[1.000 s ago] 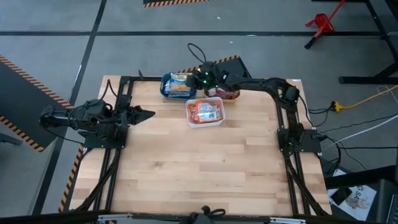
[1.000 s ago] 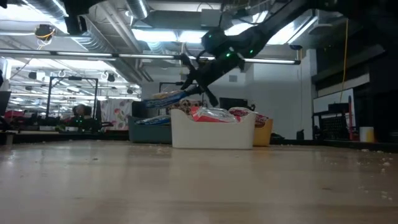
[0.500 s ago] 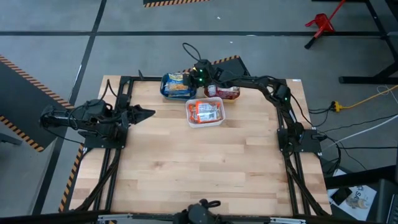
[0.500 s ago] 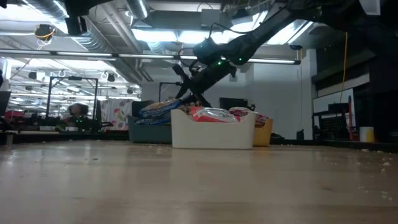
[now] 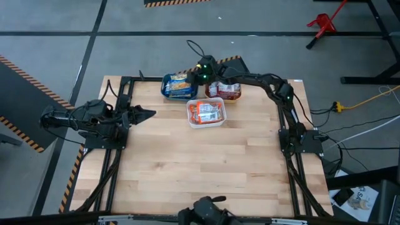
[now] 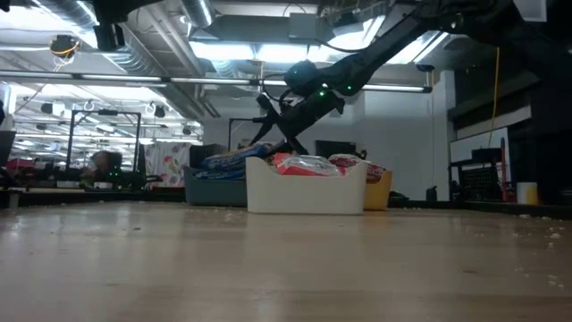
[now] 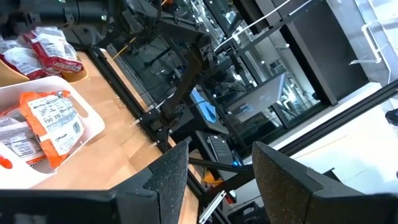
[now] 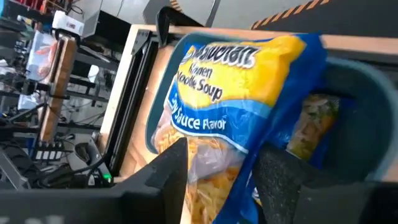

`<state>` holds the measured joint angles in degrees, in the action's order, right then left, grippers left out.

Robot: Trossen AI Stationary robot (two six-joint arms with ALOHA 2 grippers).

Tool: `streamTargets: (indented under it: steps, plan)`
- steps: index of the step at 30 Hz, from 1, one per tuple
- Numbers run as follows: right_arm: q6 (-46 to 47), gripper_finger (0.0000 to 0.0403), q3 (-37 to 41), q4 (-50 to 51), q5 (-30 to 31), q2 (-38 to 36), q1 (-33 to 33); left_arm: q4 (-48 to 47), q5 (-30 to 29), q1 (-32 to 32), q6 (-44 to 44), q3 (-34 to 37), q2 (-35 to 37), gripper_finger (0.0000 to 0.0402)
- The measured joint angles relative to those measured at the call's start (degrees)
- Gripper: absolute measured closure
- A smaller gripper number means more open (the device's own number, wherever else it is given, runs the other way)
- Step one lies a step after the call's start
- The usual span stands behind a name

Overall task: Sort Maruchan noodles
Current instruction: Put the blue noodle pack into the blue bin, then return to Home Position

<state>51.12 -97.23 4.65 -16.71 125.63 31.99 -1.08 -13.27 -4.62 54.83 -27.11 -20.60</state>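
A blue-yellow Maruchan packet (image 8: 224, 81) lies on top of others in the teal bin (image 5: 166, 87), one end leaning on the bin's rim (image 6: 228, 160). Orange-red packets (image 5: 206, 111) fill the white bin (image 6: 304, 192). Maroon-white packets (image 5: 225, 91) sit in the orange bin (image 6: 380, 190). My right gripper (image 5: 195, 74) hovers open just above the teal bin's right side, its fingers (image 8: 168, 180) standing on either side of the blue-yellow packet, above it. My left gripper (image 5: 150, 114) waits open at the table's left edge, pointing toward the bins.
The three bins stand close together near the table's far edge, with the white bin (image 5: 189, 119) nearest me. The wide wooden tabletop (image 5: 200, 162) stretches toward the near edge. Black frame rails run along both sides. The right arm (image 5: 275, 84) reaches across above the orange bin.
My right gripper carried a blue-yellow packet toward the table's left and down over the teal bin. The packet has left the hold and now lies in that bin. The gripper has come down a little and is opening.
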Motion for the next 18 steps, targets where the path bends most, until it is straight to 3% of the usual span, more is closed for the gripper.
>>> streamTargets:
  steps: [11,18]
  plan:
    - [-1.92,0.0242,0.00,10.54,-3.07,-2.06,1.85,-0.24,0.50,0.00,-1.44,-0.04,0.00,0.0227]
    - [-6.51,0.0242,0.02,12.37,-2.46,-8.20,1.90,0.02,0.49,-0.02,-1.57,-0.04,0.00,0.0227]
